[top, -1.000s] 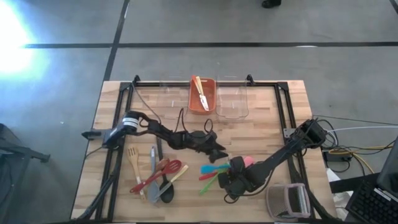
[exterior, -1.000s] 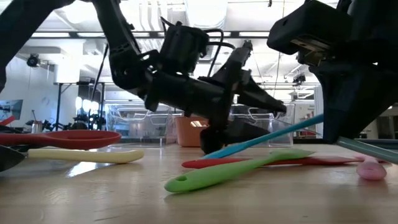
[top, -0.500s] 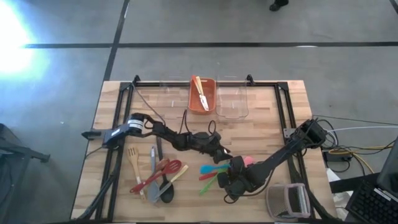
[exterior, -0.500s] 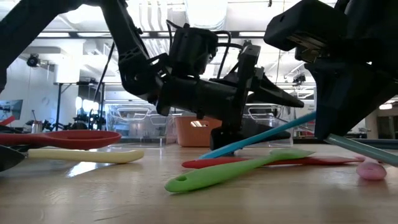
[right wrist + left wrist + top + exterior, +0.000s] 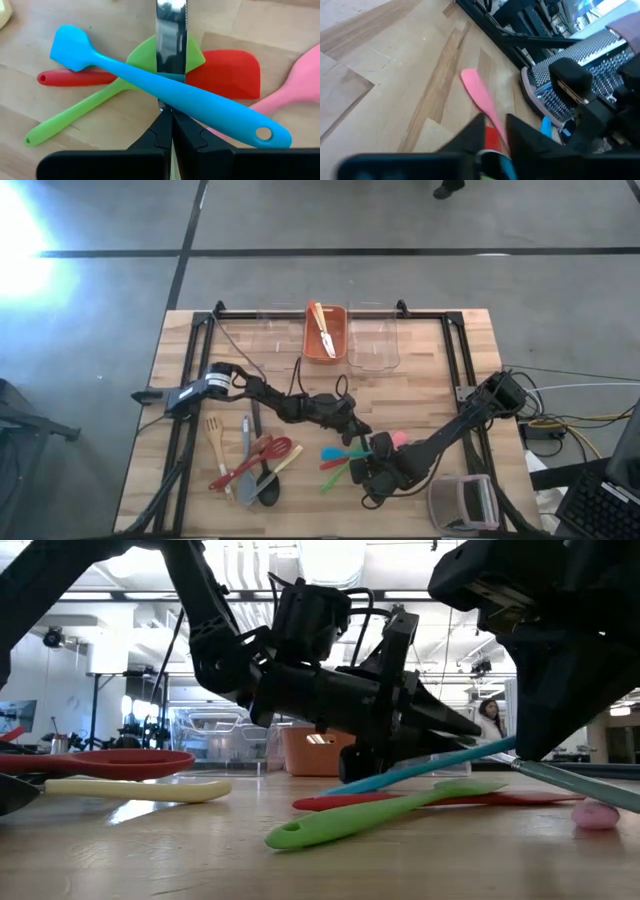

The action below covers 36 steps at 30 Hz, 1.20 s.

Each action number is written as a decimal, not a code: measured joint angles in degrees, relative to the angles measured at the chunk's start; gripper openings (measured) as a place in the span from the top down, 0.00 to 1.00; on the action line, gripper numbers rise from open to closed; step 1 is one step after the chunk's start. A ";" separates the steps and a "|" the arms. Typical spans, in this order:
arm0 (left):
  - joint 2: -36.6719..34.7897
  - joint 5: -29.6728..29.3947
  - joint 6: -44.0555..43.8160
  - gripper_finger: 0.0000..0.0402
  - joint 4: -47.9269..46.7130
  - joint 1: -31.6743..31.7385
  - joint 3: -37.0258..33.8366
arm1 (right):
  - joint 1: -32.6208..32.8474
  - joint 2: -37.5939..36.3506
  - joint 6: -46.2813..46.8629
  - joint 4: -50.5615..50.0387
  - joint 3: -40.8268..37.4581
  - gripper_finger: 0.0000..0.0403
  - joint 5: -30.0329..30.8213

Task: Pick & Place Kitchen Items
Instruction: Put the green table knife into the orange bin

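Note:
Small blue [image 5: 125, 70], green [image 5: 90, 106], red [image 5: 230, 75] and pink [image 5: 300, 85] spatulas lie crossed in the table's middle. My right gripper [image 5: 170, 112] stands over them, shut on a metal knife with a toothed blade [image 5: 170, 35]. The blue spatula lies across that blade with its head on the table and its hole end raised [image 5: 500, 745]. My left gripper [image 5: 468, 726] reaches in almost level from the far left, above the table. Its fingers are drawn to a narrow gap near the blade's far end. The pink spatula [image 5: 472, 87] lies beyond them. My right gripper pinches the knife between its two fingers where the blade comes out [image 5: 169, 100], slanting down from above. The blade points toward the far edge, under the blue spatula. Another part [image 5: 580, 785] slants down toward the near right. My left gripper: the place between its fingers is hidden by the fingers themselves. Whether it touches the blade cannot be told.
Large red, grey, black and wooden spoons and spatulas [image 5: 250, 465] lie near left. A red bin [image 5: 325, 330] holding utensils stands between clear bins [image 5: 373, 345] at the far edge. A grey gadget [image 5: 462, 502] sits near right. Black frame rails [image 5: 460, 370] border the table.
My left gripper's fingers stood wide apart half a second ago and have now closed to a narrow gap above the pile. My right gripper and the spatulas have kept their places.

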 joint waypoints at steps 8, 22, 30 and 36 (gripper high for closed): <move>-0.02 2.54 -1.04 0.98 1.16 0.00 0.00 | 0.03 0.02 -0.06 -0.02 0.01 0.98 -0.26; -0.09 4.58 0.14 1.00 3.22 -0.11 0.09 | -0.11 0.22 -5.11 -5.43 5.50 0.98 0.13; -0.09 4.55 0.34 1.00 3.26 -0.11 0.04 | 0.86 0.22 -3.92 -18.07 12.81 0.98 0.14; -0.07 4.80 0.47 1.00 4.00 -0.01 0.00 | 2.33 0.22 -3.97 -21.37 16.89 0.98 4.85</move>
